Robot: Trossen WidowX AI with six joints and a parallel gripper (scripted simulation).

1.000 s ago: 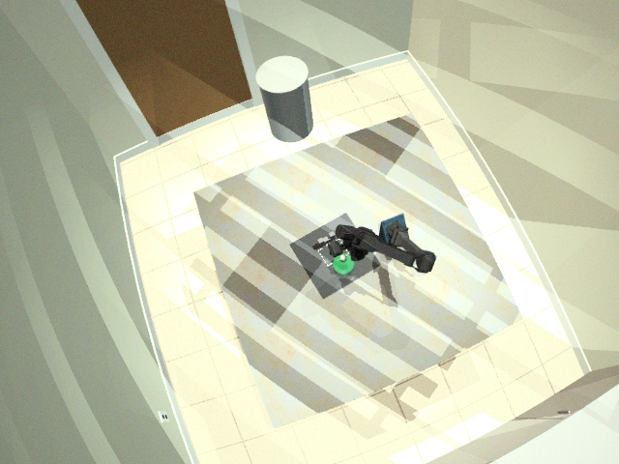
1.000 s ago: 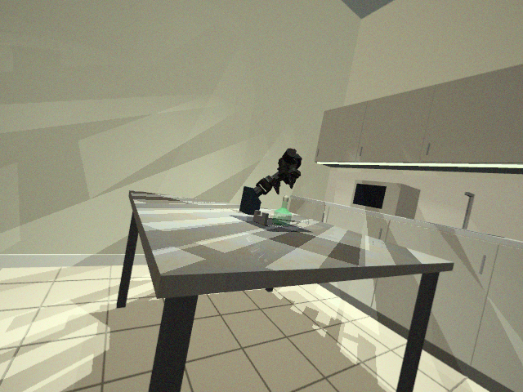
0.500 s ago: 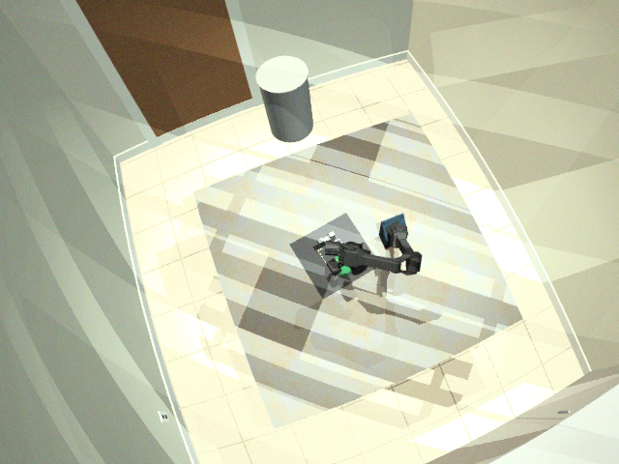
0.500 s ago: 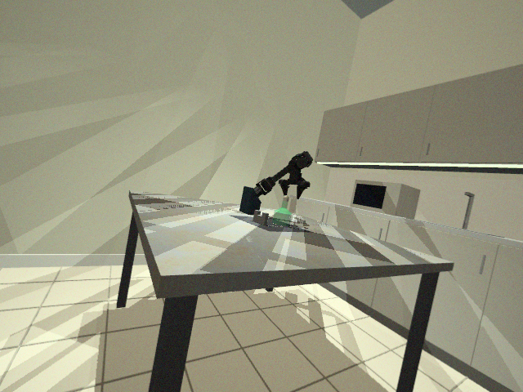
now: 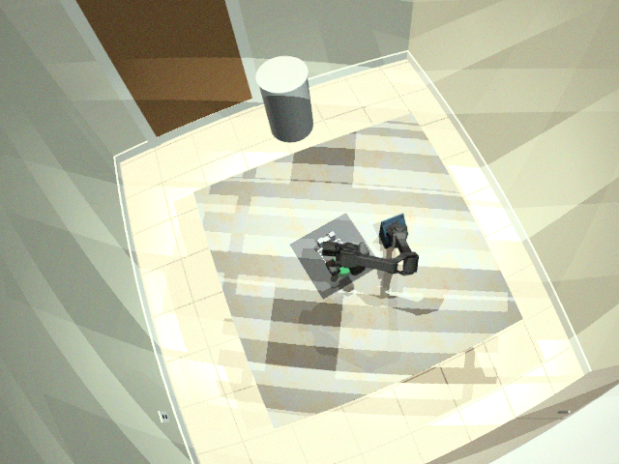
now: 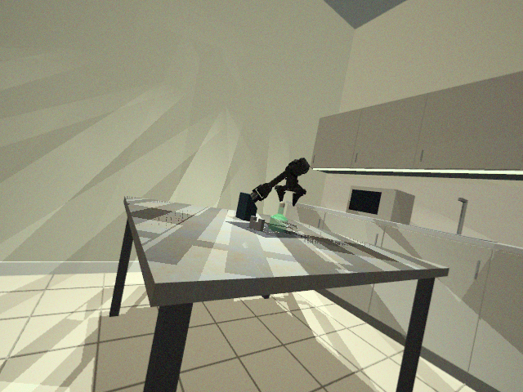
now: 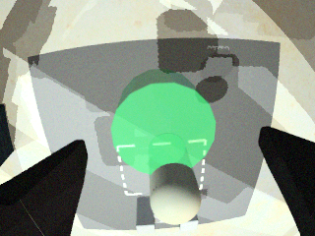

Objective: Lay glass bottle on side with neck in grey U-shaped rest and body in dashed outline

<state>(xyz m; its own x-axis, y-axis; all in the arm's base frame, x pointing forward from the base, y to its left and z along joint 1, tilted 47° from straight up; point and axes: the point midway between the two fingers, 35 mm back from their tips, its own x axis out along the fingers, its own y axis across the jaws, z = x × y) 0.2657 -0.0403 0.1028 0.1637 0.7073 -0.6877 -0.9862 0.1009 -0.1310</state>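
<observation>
Bottle upright; rest and outline unoccupied by its neck and laid body.
The green, translucent, round-bodied glass bottle [image 5: 343,271] [image 6: 279,221] [image 7: 163,118], narrow-necked with a pale rounded top, stood on the grey mat [image 5: 309,247] [image 7: 64,118]. The grey U-shaped rest [image 5: 326,238] [image 6: 256,224] [image 7: 145,211] stood prongs up, just beside the white dashed rectangular outline [image 5: 321,252] [image 6: 291,224] [image 7: 125,146].

Mat [image 5: 309,245] [image 6: 236,223] [image 7: 64,113] on table [image 5: 240,219] [image 6: 236,261] [image 7: 123,25]. Glass bottle [image 5: 343,271] [image 6: 279,221] [image 7: 163,125] upright on mat. Wrist view: dashed outline [image 5: 323,254] [image 7: 122,169] partly behind bottle, rest [image 5: 327,238] [image 6: 254,223] [image 7: 145,213] at outline's lower side. Exterior view: rest left of bottle, arm base [image 5: 387,234] [image 6: 244,207] behind rest; microwave [image 6: 396,207] on counter [image 6: 431,238], right of arm, under wall cabinets [image 6: 380,135]. Top view: cylinder [image 5: 289,114] on floor beyond table, right of door [image 5: 174,74].
</observation>
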